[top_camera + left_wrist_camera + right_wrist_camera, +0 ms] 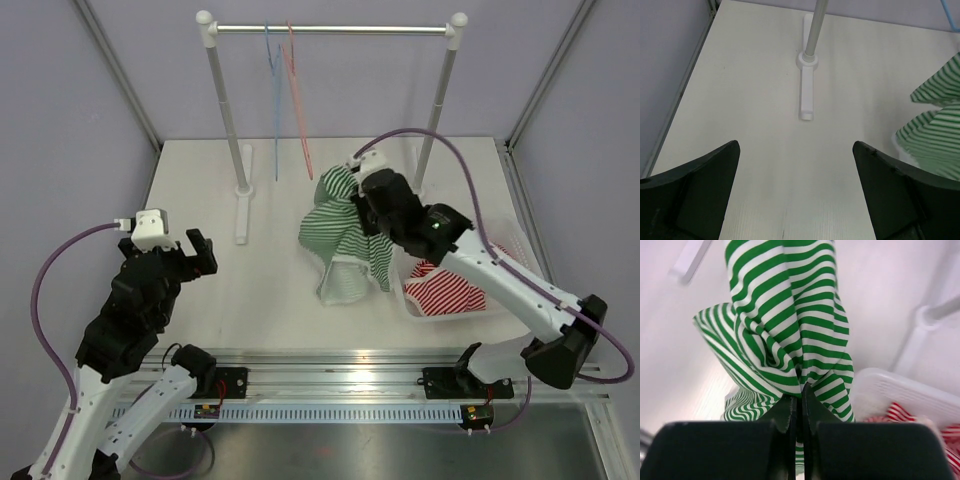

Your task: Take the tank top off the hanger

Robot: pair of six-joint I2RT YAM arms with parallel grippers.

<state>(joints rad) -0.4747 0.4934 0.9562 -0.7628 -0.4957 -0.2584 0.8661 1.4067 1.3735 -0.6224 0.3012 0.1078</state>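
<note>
A green-and-white striped tank top (335, 225) hangs bunched above the table centre, its lower end off the table. My right gripper (366, 208) is shut on its upper fabric; in the right wrist view the jaws (799, 390) pinch a fold of the top (785, 315). A red hanger (297, 100) hangs from the rack rod (330, 30) and its lower end is free, just left of the top. My left gripper (172, 255) is open and empty over the left of the table (795, 145). The top's edge shows in the left wrist view (940, 130).
A blue hanger (274, 100) hangs beside the red one. The rack's left post and foot (242, 205) stand on the table (808, 95). A white basket (510, 240) at the right holds a red-striped garment (450, 290); the basket (890, 390) lies right of the jaws.
</note>
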